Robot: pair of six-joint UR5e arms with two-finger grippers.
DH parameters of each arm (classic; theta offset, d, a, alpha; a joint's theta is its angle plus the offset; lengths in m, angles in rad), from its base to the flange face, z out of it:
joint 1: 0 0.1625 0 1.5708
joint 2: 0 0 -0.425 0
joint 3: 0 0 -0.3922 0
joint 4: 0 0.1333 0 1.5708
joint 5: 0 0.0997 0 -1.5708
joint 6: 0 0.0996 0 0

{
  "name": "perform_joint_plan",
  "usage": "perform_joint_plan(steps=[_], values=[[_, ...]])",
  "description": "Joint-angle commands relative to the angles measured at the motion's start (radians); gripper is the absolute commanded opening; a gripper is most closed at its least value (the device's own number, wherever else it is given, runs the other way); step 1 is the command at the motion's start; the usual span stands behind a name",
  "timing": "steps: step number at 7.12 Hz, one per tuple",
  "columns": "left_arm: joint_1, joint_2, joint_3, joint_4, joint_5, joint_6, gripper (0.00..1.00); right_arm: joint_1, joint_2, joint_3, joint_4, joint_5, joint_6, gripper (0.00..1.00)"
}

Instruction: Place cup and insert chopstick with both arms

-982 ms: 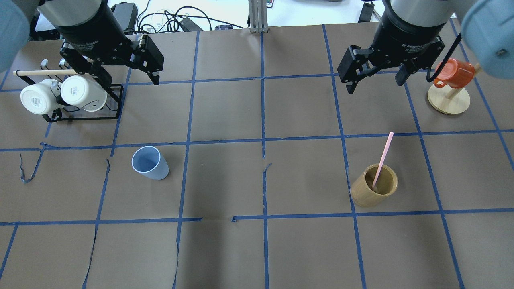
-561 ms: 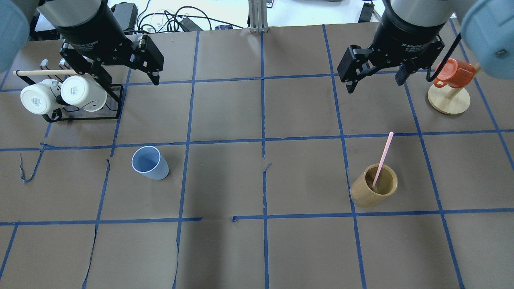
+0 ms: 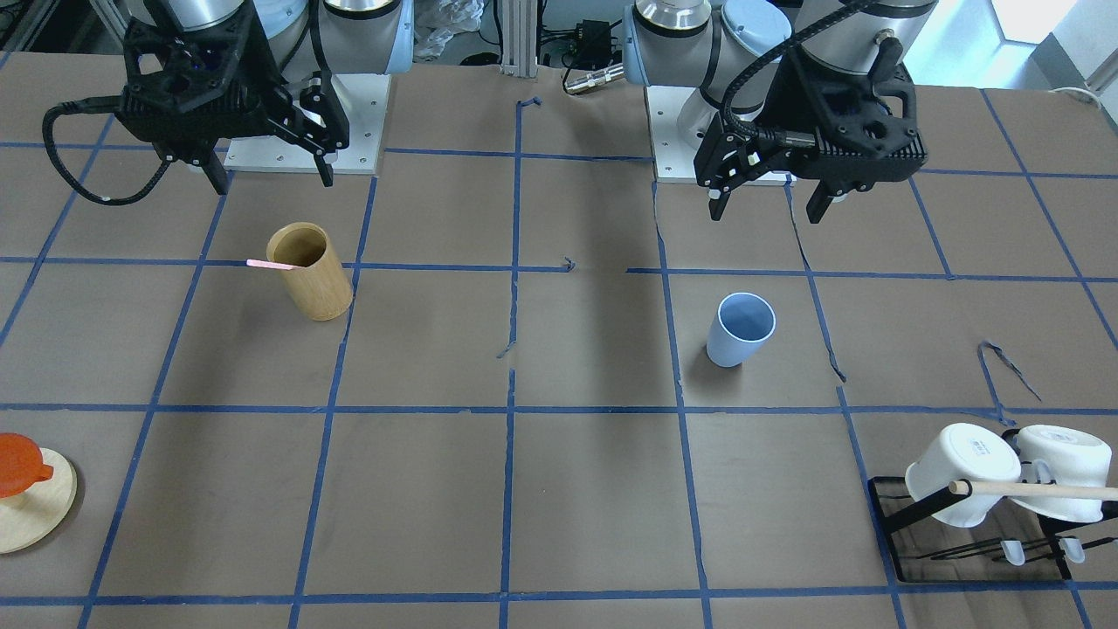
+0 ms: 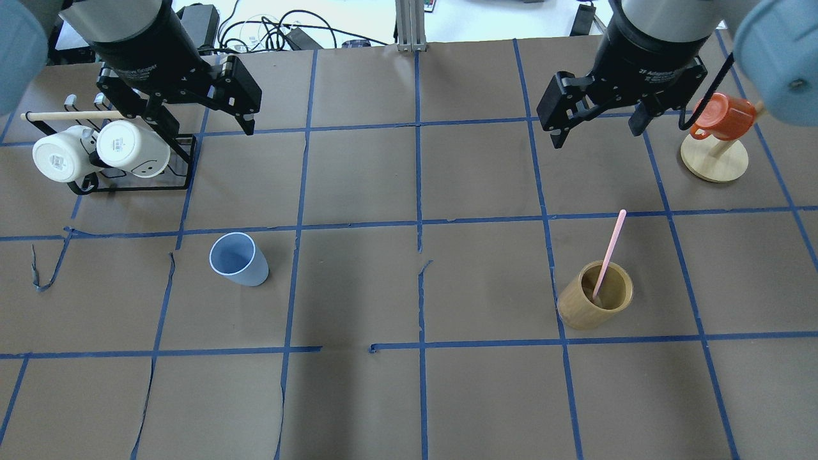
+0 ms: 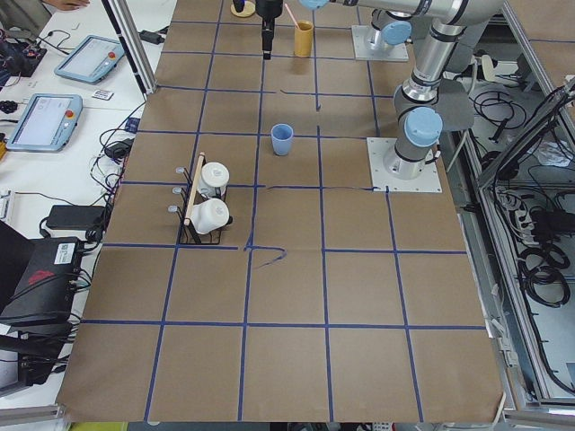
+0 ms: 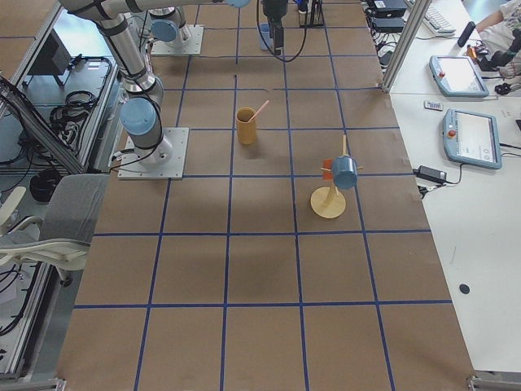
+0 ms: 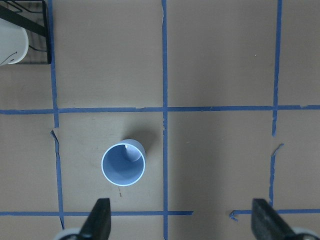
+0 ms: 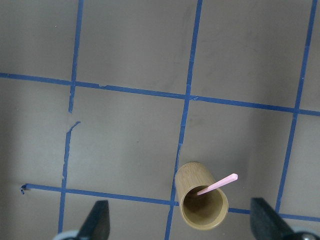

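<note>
The light-blue cup (image 4: 238, 259) stands upright and empty on the table's left half; it also shows in the front view (image 3: 740, 329) and the left wrist view (image 7: 123, 162). The pink chopstick (image 4: 609, 252) leans in the tan bamboo cylinder (image 4: 594, 296) on the right half; both also show in the right wrist view, chopstick (image 8: 217, 184) and cylinder (image 8: 201, 202). My left gripper (image 4: 201, 124) is open and empty, high above the table, behind the cup. My right gripper (image 4: 597, 136) is open and empty, high behind the cylinder.
A black rack (image 4: 182, 160) with two white mugs (image 4: 131, 148) and a long pale wooden rod (image 4: 70, 115) stands at the back left. An orange mug (image 4: 722, 117) hangs on a round wooden stand (image 4: 714, 161) at the back right. Blue tape lines grid the brown table.
</note>
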State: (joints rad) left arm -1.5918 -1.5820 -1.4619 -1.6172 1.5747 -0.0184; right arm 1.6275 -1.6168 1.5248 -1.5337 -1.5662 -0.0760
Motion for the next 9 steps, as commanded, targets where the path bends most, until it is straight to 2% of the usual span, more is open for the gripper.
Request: perform_joint_plan(steps=[1, 3, 4, 6, 8, 9], values=[[0.000, -0.004, -0.005, 0.002, -0.005, -0.006, 1.00, -0.003, 0.000, 0.000, -0.012, 0.000, 0.028, 1.00], [0.007, -0.007, -0.062, -0.001, 0.002, 0.009, 1.00, -0.038, 0.014, 0.006, -0.002, 0.003, 0.035, 1.00], [0.032, -0.024, -0.133, 0.017, -0.002, 0.012, 1.00, -0.096, 0.032, 0.038, 0.004, 0.003, 0.019, 1.00], [0.073, -0.027, -0.330, 0.194, 0.002, 0.056, 1.00, -0.196, 0.040, 0.084, 0.006, 0.006, 0.012, 1.00], [0.087, -0.042, -0.539, 0.474, 0.005, 0.080, 1.00, -0.206, 0.058, 0.159, -0.012, 0.003, 0.013, 1.00], [0.089, -0.064, -0.602, 0.546, 0.005, 0.078, 1.00, -0.204, 0.055, 0.216, -0.070, 0.002, 0.013, 1.00]])
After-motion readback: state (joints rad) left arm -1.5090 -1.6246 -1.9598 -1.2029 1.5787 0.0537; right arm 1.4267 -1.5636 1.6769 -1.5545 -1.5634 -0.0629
